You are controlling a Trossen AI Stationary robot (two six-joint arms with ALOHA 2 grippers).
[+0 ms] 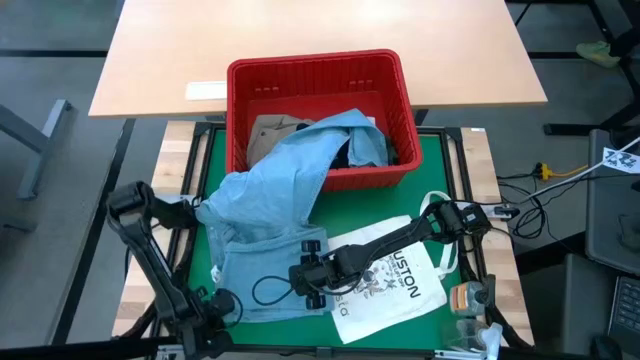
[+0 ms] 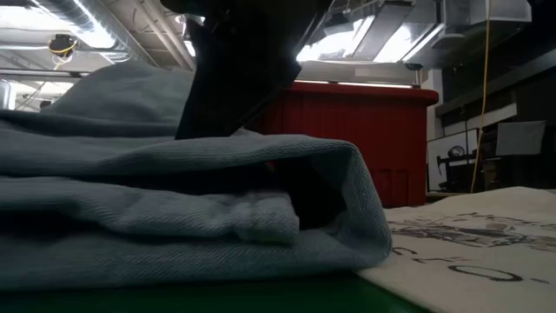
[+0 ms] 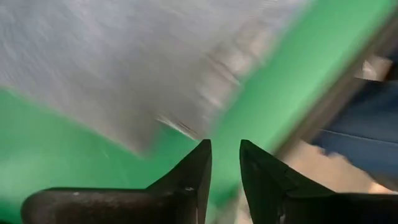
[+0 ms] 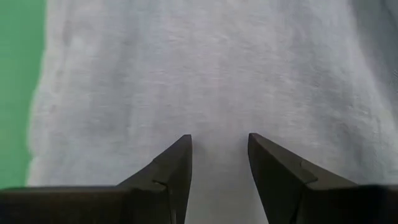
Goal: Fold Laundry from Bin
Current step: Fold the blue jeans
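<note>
Two dark arms work over the green mat (image 1: 440,150) that covers the desk. One light blue denim garment (image 1: 275,190) trails out of the red bin (image 1: 320,75) at the mat's far edge, spilling over the bin's near rim and spreading down the mat toward the near left corner, where its end lies folded in layers. More laundry stays inside the bin: a khaki-tan piece (image 1: 270,135) and something dark beside the denim.

Near the mat's left edge, the left gripper (image 3: 225,163) sits low beside the denim, its fingers a narrow gap apart with only green mat between them; it holds nothing. The right gripper (image 4: 219,152) is over the folded denim near the mat's near edge, fingers set moderately apart above the cloth, with no fabric pinched between them.

Beside the denim, toward the near right corner, lies a white printed tote bag (image 1: 400,285), with the right arm reaching across it.
</note>
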